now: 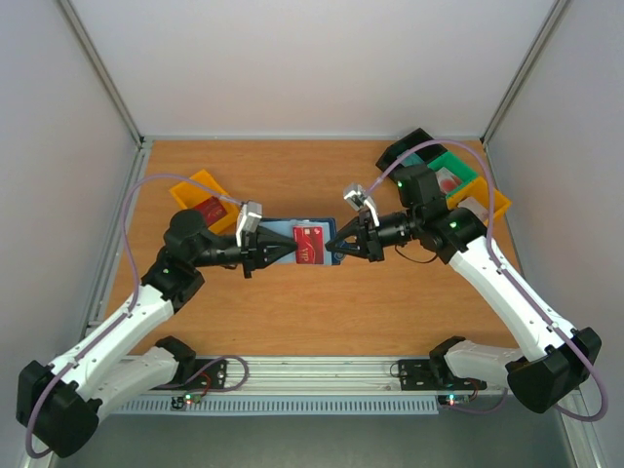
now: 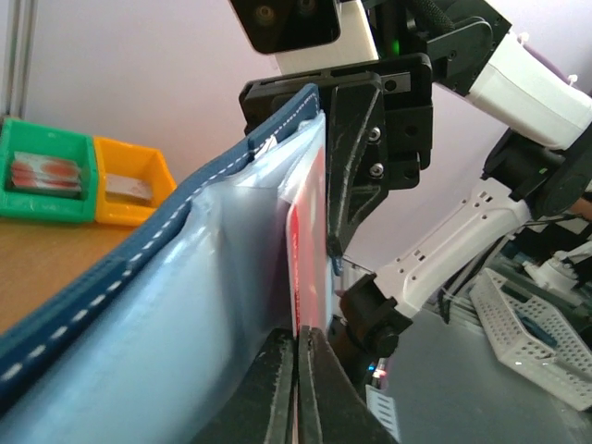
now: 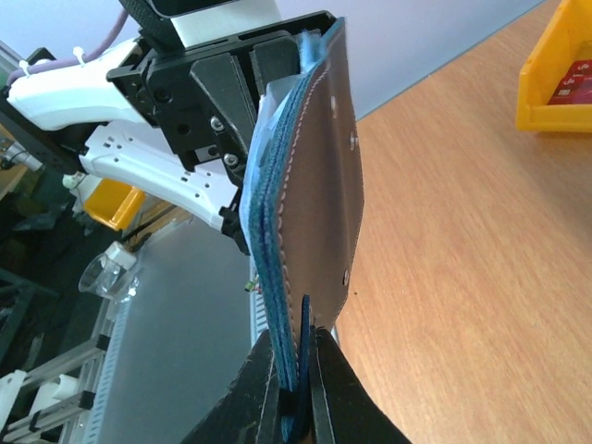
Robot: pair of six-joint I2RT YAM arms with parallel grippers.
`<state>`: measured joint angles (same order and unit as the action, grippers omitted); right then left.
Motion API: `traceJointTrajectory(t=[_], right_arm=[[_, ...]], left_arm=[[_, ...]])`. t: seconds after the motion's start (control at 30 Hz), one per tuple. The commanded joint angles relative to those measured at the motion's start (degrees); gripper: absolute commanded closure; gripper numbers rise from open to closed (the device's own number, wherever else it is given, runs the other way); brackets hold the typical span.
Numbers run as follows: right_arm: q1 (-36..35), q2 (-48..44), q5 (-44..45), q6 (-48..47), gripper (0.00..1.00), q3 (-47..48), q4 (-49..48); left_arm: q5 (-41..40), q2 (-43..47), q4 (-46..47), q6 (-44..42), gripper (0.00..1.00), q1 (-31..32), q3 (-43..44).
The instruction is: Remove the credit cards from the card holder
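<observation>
Spanning the gap between the two arms, the card holder (image 1: 288,226) sits over the middle of the counter (image 1: 292,312), its pale inner pockets turned up toward the overhead camera. A red credit card (image 1: 310,244) lies in the open pocket side, most of its face showing. The left pincer (image 1: 286,247) comes in from the left, and in its own wrist view its fingers are pressed together on the card's thin edge, which runs straight down into them beside the clear pocket. The right pincer (image 1: 336,244) comes in from the opposite side, its fingers squeezed together on the stitched navy edge of the card holder. The two pincers face each other tip to tip, near but apart, with the card between them. Behind the left arm a yellow bin (image 1: 200,190) holds something red. Behind the right arm stand a black bin (image 1: 409,146), a green bin (image 1: 458,171) and a second yellow bin (image 1: 492,200).
</observation>
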<state>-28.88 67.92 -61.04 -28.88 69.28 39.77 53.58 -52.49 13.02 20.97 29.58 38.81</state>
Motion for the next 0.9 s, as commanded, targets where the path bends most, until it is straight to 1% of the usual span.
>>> traceJointTrajectory(t=[0.0,0.17,0.43,0.6,0.77,0.87], right_arm=[[-0.2,-1.2,-0.6,-1.4,0.99,1.6,0.7],[-0.2,-1.8,-0.3,-1.6,0.99,1.4,0.7],[1.8,-2.4,-0.9,-2.5,0.99,0.5,1.6],[1.9,-2.1,-2.3,-2.5,0.99,0.9,2.3],[1.9,-2.7,-2.9,-4.1,0.99,1.3,4.3],[1.9,-2.4,-3.1,-4.1,0.99,1.5,4.7]], left_arm=[[-0.4,1.6,-0.3,-0.3,0.99,-0.3,1.5],[0.5,1.3,1.8,-0.4,1.00,-0.3,1.2],[1.1,2.1,-1.1,-0.9,1.00,-1.7,1.0],[1.9,1.5,-2.0,-1.7,1.00,-1.7,1.4],[2.2,1.7,-5.4,-3.6,1.00,-2.1,1.6],[2.8,1.4,-4.0,-3.8,1.00,-2.2,1.1]])
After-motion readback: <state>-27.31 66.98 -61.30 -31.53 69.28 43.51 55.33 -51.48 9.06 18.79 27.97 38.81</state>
